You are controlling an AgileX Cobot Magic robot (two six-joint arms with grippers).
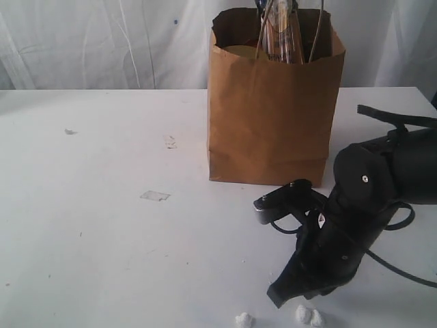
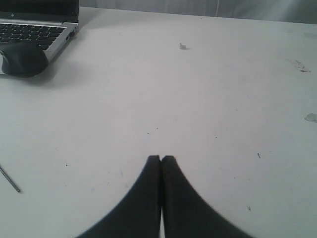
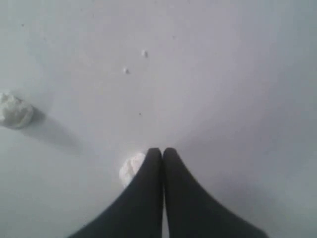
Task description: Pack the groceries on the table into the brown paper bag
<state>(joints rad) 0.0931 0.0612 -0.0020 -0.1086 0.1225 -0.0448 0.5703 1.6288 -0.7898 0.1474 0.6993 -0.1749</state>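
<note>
The brown paper bag (image 1: 273, 116) stands upright at the back middle of the table (image 1: 102, 239). A long packet (image 1: 280, 34) sticks up out of its open top between the cord handles, and something yellow (image 1: 239, 49) shows just inside the rim. No groceries lie on the tabletop in any view. My right gripper (image 1: 278, 297) (image 3: 162, 150) is shut and empty. It points down at the table in front of the bag, to the right. My left gripper (image 2: 161, 157) is shut on nothing over bare tabletop and does not show in the exterior view.
Small white lumps (image 1: 244, 319) (image 1: 301, 313) lie by the front edge close to my right gripper; one lump (image 3: 131, 167) sits right beside its fingers, another (image 3: 15, 110) farther off. A flat paper scrap (image 1: 155, 196) lies mid-table. A laptop (image 2: 34, 29) and mouse (image 2: 22, 58) appear in the left wrist view.
</note>
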